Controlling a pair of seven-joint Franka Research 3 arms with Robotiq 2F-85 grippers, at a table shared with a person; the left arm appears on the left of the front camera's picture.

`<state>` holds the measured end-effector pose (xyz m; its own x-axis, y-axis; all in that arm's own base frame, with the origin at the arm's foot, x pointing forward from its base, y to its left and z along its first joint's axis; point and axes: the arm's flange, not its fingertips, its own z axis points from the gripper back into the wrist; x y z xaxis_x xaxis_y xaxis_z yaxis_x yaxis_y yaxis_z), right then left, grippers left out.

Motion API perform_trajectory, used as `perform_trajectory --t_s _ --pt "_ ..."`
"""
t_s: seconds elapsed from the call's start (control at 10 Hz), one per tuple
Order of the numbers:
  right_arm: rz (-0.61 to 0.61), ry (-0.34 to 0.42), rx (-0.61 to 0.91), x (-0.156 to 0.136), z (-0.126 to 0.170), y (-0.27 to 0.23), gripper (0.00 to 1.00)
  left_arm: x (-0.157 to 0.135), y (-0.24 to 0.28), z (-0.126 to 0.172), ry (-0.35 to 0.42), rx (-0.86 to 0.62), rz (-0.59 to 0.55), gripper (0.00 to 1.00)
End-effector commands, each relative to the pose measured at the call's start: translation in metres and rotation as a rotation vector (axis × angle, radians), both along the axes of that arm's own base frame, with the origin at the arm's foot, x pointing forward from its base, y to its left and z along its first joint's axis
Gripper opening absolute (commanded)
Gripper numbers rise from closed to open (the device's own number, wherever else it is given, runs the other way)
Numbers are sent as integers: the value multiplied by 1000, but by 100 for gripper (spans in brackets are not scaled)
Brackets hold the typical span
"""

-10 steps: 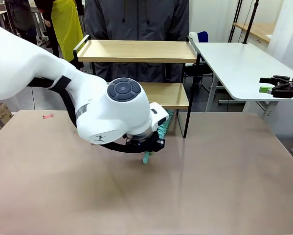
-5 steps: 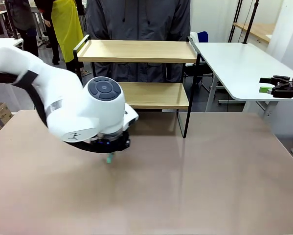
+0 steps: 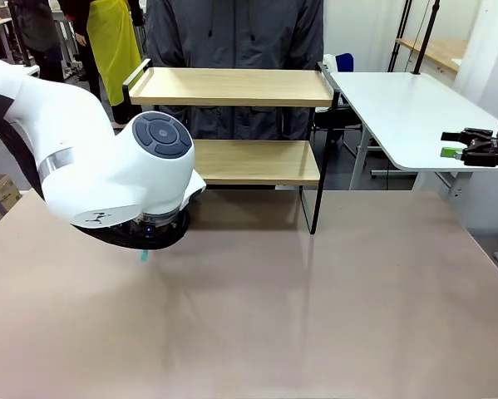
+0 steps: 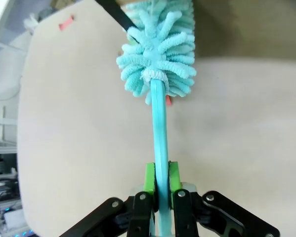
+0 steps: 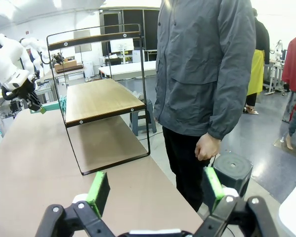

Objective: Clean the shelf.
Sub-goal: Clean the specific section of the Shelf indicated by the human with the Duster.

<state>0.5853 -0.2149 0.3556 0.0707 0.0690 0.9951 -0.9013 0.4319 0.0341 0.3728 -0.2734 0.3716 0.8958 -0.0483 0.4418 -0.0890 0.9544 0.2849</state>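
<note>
One duster [image 4: 160, 54] in left hand [image 4: 160, 190]; two-board shelf [image 3: 232, 86].

— Can you see the left gripper [image 4: 160, 180] from the front?
— No, the left arm's [image 3: 107, 187] white bulk hides it; just a teal tip of the duster [image 3: 142, 256] pokes out below. The arm also covers the shelf's [image 3: 232, 87] lower left corner.
— And the duster's head?
— In the left wrist view the top edge cuts it off, and the handle's lower end is lost past the bottom edge. A small red bit [image 4: 168, 101] behind the fluff is too little to name.
— The right gripper [image 3: 455, 143]?
— The front view's right edge cuts it off at the wrist
</note>
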Motion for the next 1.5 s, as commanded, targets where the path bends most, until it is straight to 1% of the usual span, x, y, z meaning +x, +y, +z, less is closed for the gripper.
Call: perform_trajectory --t_s 0.0,0.1,0.2,0.4,0.6,0.7,0.8,0.9,1.0,1.1,1.4 --pt "2 -4 0 0 2 2 100 -4 -7 4 -11 -24 -39 13" --pt "2 -4 0 0 2 2 100 0 0 0 0 0 0 13" --pt "2 -4 0 0 2 2 100 -4 -8 3 -7 -7 -20 13" --pt "2 -4 0 0 2 2 100 -12 1 18 11 -163 -137 13" --pt "2 -4 0 0 2 2 100 -15 14 27 30 -227 -230 13" --pt "2 -4 0 0 2 2 100 -17 21 32 60 -239 -246 13" --pt "2 -4 0 0 2 2 100 -20 29 39 107 -273 -334 13" --pt "2 -4 0 0 2 2 100 -21 38 45 134 -325 -417 13" --pt "2 -4 0 0 2 2 100 -24 45 51 153 -355 -515 13" --pt "2 -4 0 0 2 2 100 -26 53 56 167 -383 -589 13" --pt "2 -4 0 0 2 2 100 -29 83 68 210 -443 -776 13"
